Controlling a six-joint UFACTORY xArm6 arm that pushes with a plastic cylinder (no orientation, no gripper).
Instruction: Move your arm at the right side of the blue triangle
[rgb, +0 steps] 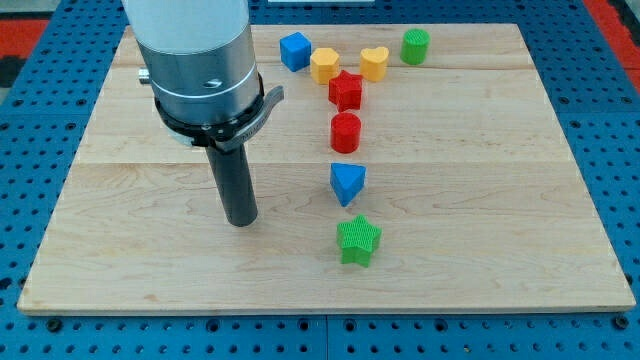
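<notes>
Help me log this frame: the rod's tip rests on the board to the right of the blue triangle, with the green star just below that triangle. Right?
Not quite. In the camera view my tip is to the left of the blue triangle, not the right. The green star does sit just below the triangle.

Wooden board (500, 200): my tip (240, 222) rests at the view's left of the blue triangle (347, 183), apart from it. Green star (358, 241) just below the triangle; red cylinder (345, 131) above it.

A pale wooden board (480, 230) of joined planks fills most of the view. It lies on a blue perforated surface (40, 100) dotted with holes. Lighting is even and bright.
</notes>
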